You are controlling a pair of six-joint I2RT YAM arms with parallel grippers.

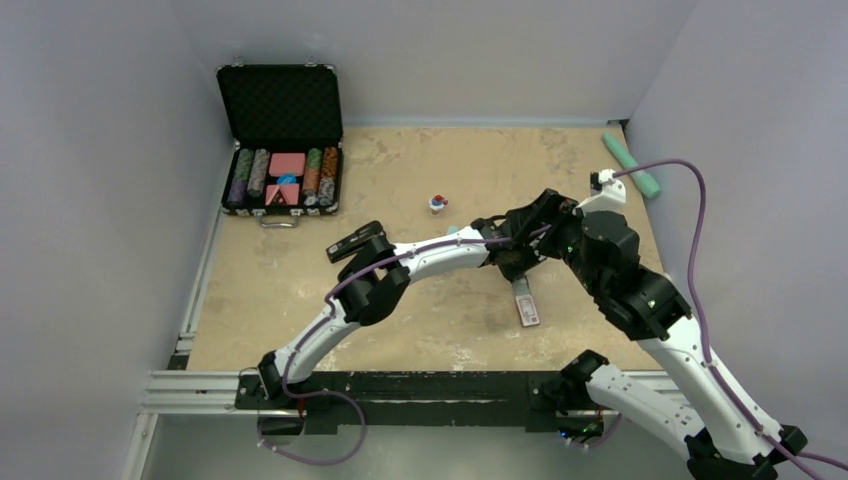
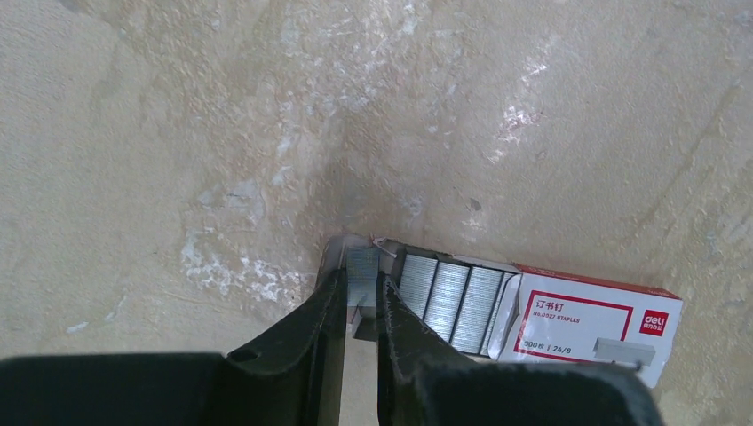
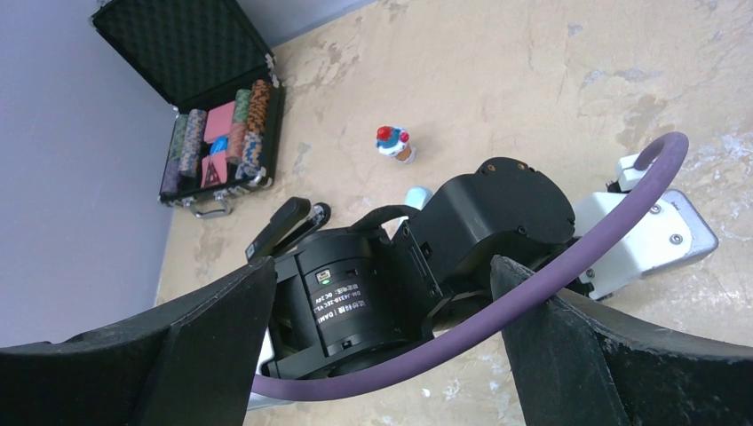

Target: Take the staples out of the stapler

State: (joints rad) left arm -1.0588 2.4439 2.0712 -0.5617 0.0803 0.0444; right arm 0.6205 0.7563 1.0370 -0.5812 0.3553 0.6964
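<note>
The black stapler (image 1: 355,243) lies on the table left of centre, beside the left arm's elbow; it also shows in the right wrist view (image 3: 282,226). My left gripper (image 2: 361,297) is shut on the staples (image 2: 362,271), a short silvery strip pinched between both fingers just above the open end of the staple pack (image 2: 586,319). Rows of other strips lie in that pack's tray. My right gripper (image 3: 382,275) hangs open and holds nothing, directly over the left arm's wrist.
The red, white and grey staple pack (image 1: 525,305) lies near the table's middle right. A small toy figure (image 1: 437,203) and a pale blue bar (image 1: 455,229) sit behind the arms. An open chip case (image 1: 283,150) stands far left, a green bar (image 1: 632,163) far right.
</note>
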